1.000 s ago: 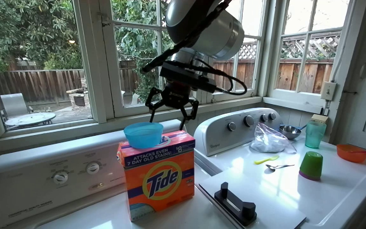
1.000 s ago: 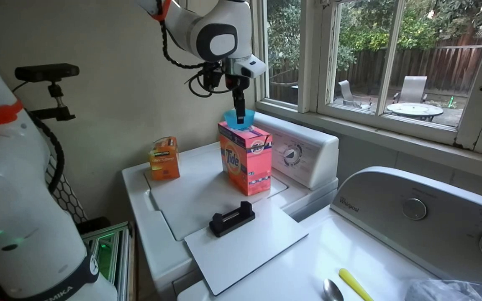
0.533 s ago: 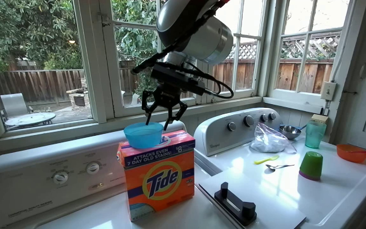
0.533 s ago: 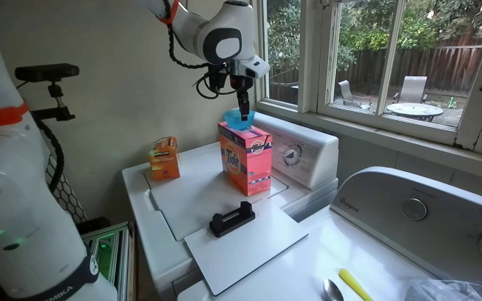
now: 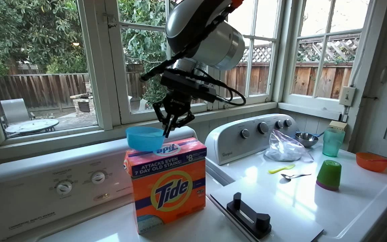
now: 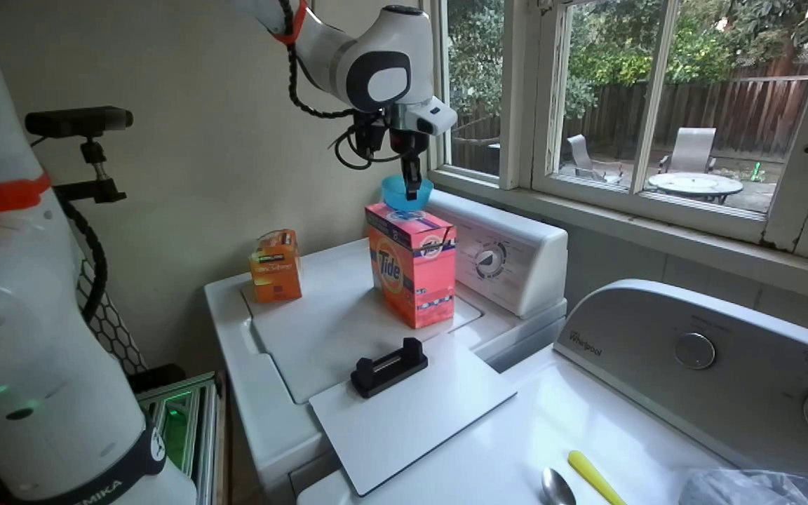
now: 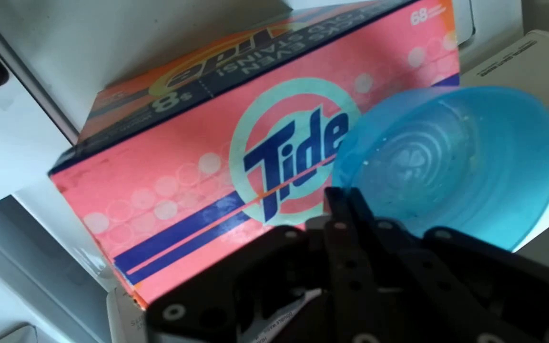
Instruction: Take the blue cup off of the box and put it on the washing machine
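The light-blue cup (image 5: pixel 143 139) is at the top of the orange Tide box (image 5: pixel 170 188), near its back edge; whether its base still touches the box I cannot tell. My gripper (image 5: pixel 166 135) comes down from above and is shut on the cup's near rim, one finger inside and one outside. In the wrist view the rim of the blue cup (image 7: pixel 455 166) runs between the fingertips, with the cup's open mouth facing the camera and the box top (image 7: pixel 198 190) beside it. Beneath the box is the white washing machine (image 6: pixel 327 337) with its straight console (image 5: pixel 79 188) behind.
A white board (image 6: pixel 411 421) with a black handle (image 6: pixel 390 368) bridges toward a second machine with a curved console (image 5: pixel 247 137). A small orange carton (image 6: pixel 275 266) stands on the washing machine. The second machine bears a green cup (image 5: pixel 329 173), spoons and a plastic bag (image 5: pixel 284 148). Windows rise behind.
My gripper moved over to the cup, and its fingers came together on the rim. The cup has shifted slightly up and toward the back corner of the box top, uncovering more of the logo.
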Robot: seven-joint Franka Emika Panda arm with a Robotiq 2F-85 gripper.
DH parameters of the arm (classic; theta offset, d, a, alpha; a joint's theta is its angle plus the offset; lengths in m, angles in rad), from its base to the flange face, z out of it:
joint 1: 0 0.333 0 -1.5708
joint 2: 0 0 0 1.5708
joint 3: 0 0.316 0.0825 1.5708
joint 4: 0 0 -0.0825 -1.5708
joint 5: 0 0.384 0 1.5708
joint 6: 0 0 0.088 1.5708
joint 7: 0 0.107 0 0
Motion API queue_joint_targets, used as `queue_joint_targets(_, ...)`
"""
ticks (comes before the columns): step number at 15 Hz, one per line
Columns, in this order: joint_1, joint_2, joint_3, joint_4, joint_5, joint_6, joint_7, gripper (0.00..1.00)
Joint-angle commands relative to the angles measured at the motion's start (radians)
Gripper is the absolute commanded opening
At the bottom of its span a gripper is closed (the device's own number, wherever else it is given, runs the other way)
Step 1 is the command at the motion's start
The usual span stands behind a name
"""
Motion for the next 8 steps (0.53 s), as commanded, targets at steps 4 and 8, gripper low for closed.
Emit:
queue_joint_targets(4, 0.009, 0.013, -0.023, 0.071, -0.026, -0.063, 0.04, 0.01)
queue_joint_targets(8, -0.007, 0.041, -0.073, 0.202, -0.214, -0.201, 0.16, 0.01)
